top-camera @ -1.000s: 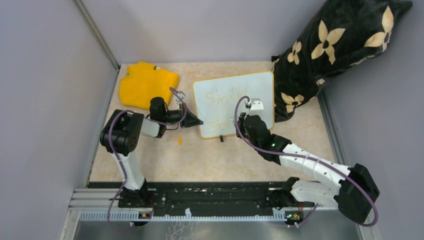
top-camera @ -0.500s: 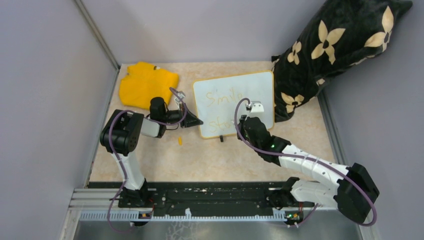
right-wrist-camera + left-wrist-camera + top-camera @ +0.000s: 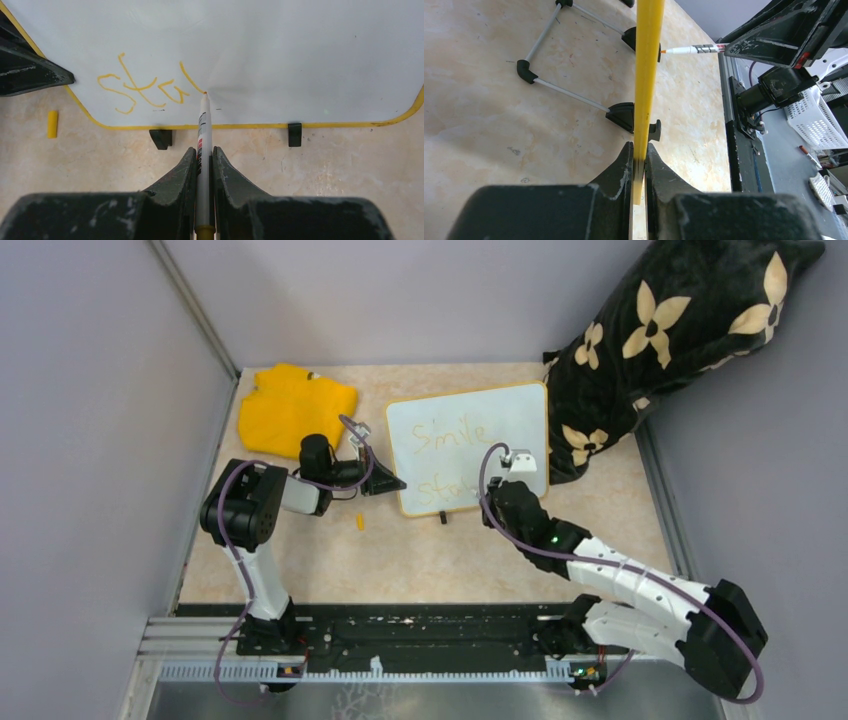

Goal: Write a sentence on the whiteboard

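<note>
The left pincer (image 3: 639,150) is squeezing the edge of the board (image 3: 300,50). The right pincer (image 3: 203,155) is pinching a pen (image 3: 202,120), its tip touching the board by the words (image 3: 142,90).

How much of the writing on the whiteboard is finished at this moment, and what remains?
Done: the word "Smile" stands on the top line of the whiteboard. In hand: the left gripper clamps the board's edge, and the right gripper holds the marker with its tip on the board, just after "Sta". Left: the rest of the second line; the board to the right of the tip is blank.
</note>
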`<state>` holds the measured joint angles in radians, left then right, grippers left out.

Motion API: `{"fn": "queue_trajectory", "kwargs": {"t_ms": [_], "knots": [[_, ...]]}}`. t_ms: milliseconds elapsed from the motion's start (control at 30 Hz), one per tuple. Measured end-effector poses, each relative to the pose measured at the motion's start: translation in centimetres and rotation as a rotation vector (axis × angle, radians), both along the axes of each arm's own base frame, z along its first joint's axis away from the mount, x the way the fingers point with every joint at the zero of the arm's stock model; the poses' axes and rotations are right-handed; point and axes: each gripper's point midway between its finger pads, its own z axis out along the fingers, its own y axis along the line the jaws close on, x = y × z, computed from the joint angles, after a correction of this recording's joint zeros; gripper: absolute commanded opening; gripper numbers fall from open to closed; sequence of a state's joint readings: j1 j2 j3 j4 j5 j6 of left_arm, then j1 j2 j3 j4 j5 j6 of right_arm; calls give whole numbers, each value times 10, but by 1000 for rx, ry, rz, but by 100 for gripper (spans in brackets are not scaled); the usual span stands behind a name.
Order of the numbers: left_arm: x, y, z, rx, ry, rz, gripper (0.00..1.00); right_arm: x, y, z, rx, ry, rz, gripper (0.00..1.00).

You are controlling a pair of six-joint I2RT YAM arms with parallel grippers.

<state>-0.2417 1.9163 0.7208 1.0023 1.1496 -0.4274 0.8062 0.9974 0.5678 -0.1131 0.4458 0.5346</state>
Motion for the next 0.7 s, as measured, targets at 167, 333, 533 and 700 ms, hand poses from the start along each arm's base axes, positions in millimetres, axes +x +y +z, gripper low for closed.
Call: {"fn": "queue_trajectory", "kwargs": {"t_ms": [167,333,533,700], "knots": [[0,0,0,0,0,0,0,1,-4,12,5,-29,-13,0],[0,0,0,0,0,0,0,10,-8,25,16,-55,-39,0],[0,0,0,0,0,0,0,20,-8,30,17,-69,-56,0],[0,0,0,0,0,0,0,22,-6,24,1,-58,-51,0]]}}
